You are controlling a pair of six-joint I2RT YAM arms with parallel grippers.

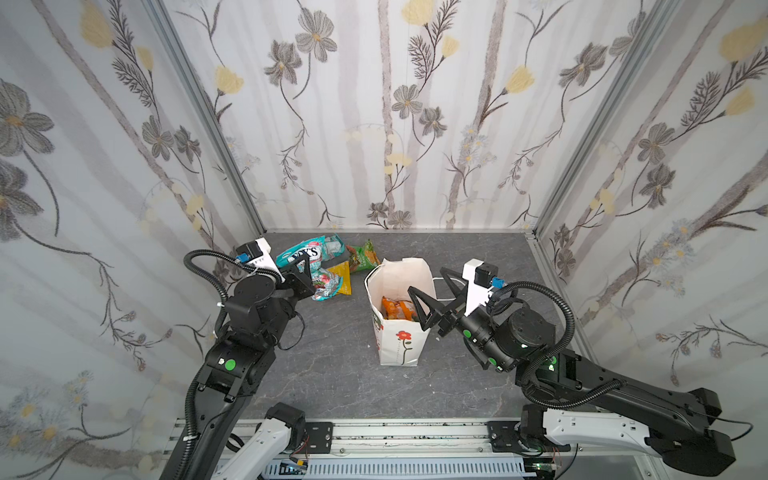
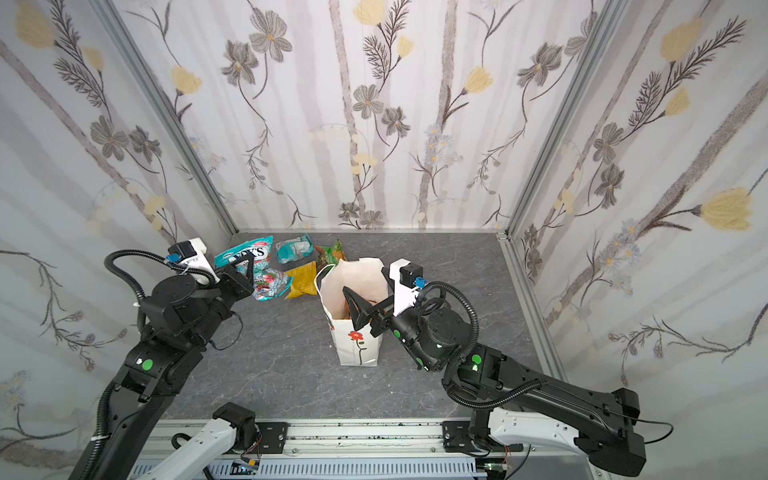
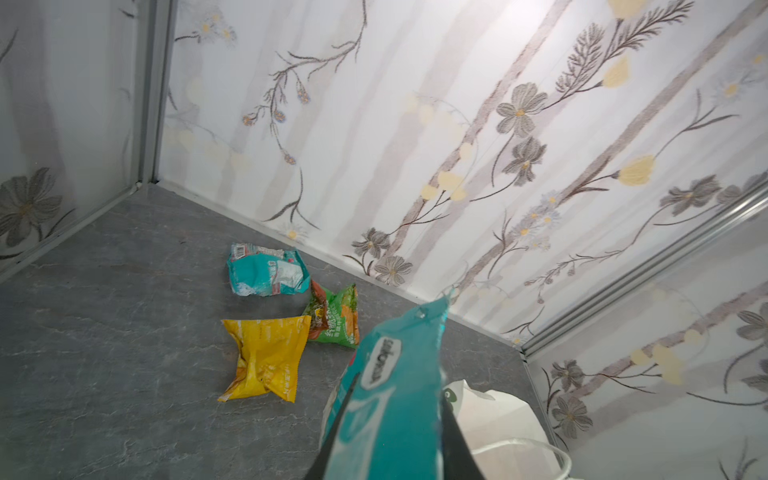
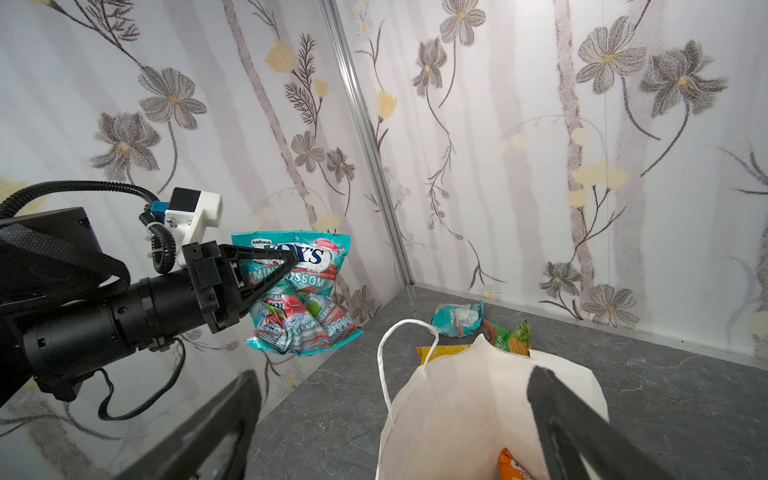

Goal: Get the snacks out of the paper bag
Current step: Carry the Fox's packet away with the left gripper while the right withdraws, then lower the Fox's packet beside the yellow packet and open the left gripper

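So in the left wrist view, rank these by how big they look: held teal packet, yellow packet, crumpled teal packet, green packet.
1. held teal packet, though it is nearest the camera, so that is unsure.
2. yellow packet.
3. crumpled teal packet and green packet look about alike; not ranked.

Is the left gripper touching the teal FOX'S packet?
Touching. The right wrist view shows the left gripper shut on the teal FOX'S packet, which hangs from it.

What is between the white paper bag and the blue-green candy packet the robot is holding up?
The yellow packet lies there. Both top views show it between the paper bag and the teal FOX'S packet shut in the left gripper.
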